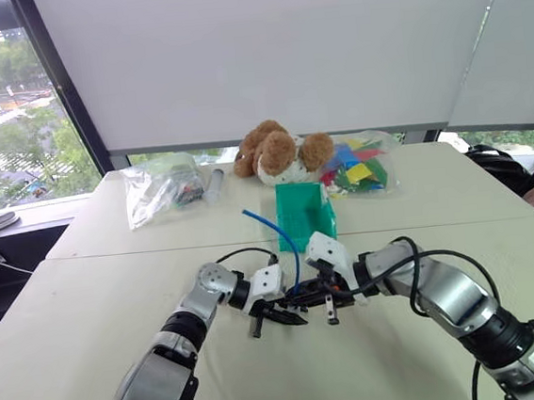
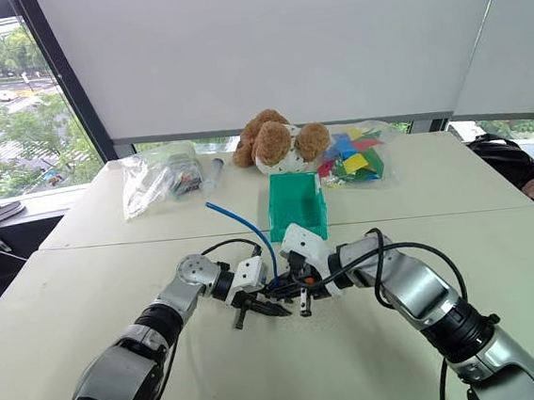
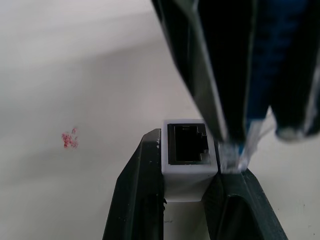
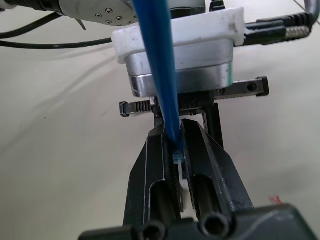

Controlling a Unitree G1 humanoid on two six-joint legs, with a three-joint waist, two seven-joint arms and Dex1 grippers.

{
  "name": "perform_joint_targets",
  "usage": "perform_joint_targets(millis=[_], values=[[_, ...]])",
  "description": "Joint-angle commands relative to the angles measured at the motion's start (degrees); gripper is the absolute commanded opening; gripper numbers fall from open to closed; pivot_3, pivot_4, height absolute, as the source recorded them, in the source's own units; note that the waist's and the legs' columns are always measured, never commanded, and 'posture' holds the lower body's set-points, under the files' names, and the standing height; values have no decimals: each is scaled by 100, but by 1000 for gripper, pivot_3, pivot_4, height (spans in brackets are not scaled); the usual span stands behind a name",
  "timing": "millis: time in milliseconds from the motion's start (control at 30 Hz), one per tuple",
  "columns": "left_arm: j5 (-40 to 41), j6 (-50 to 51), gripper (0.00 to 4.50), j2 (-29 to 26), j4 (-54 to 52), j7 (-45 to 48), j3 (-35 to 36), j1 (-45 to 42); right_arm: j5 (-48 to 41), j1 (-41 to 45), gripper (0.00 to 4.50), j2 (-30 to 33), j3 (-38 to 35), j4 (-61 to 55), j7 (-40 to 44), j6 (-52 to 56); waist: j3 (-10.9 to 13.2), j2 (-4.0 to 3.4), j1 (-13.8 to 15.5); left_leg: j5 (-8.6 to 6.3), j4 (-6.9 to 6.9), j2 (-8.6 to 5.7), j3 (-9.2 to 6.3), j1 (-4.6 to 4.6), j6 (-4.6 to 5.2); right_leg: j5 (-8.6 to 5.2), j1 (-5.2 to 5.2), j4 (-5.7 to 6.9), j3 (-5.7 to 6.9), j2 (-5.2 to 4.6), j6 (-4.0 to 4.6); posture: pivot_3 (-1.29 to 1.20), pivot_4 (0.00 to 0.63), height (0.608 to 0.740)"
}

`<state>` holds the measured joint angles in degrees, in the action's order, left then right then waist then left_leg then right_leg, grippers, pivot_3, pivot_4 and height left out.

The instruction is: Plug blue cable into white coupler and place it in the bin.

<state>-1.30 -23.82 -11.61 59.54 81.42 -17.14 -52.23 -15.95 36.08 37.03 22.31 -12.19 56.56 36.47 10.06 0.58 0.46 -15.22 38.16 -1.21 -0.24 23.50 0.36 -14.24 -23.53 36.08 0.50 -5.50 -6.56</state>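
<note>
Both arms meet low over the tabletop (image 1: 94,368), at about 6 o'clock from the bin (image 1: 303,213). My left gripper (image 3: 187,200) has its jaws closed on the white coupler (image 3: 189,155), whose dark socket faces the oncoming plug. My right gripper (image 4: 177,150) has its jaws clamped on the blue cable (image 4: 159,65) just behind its clear plug (image 3: 239,150); the free length of cable arcs up and away toward 11 o'clock in the head views.

In the left wrist view the plug tip sits just beside the coupler — at roughly 3 o'clock of the socket mouth, off its opening and not yet inside. Mating, as I judge it, is not yet done.

Risks from here:
- Pushing with this sideways offset would drive the plug against the coupler's wall, not its socket — the small block could twist or slip in my left jaws.
- The plug's latch orientation I cannot read; if it is turned wrongly it will jam.
- The cable is thin, so it may bend or slide in my right jaws under thrust.
- Bin, teddy bear (image 1: 277,152) and bags (image 1: 157,187) lie well apart, toward 12 o'clock.
</note>
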Motion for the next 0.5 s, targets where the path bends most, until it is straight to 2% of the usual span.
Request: perform_joint_targets(millis=[33, 500], values=[[-141, 28, 412, -31, 46, -66, -18, 19, 148, 62, 0, -39, -30, 12, 42, -159, 0, 0, 4, 0, 0, 0, 0, 0, 0, 0, 0, 0, 0, 0, 0, 0, 150, 740], [-136, 35, 412, -7, 49, -78, -7, 22, 325, 109, 0, 50, -181, 26, 224, -173, 0, 0, 10, 0, 0, 0, 0, 0, 0, 0, 0, 1, 0, 1, 0, 0, 150, 740]])
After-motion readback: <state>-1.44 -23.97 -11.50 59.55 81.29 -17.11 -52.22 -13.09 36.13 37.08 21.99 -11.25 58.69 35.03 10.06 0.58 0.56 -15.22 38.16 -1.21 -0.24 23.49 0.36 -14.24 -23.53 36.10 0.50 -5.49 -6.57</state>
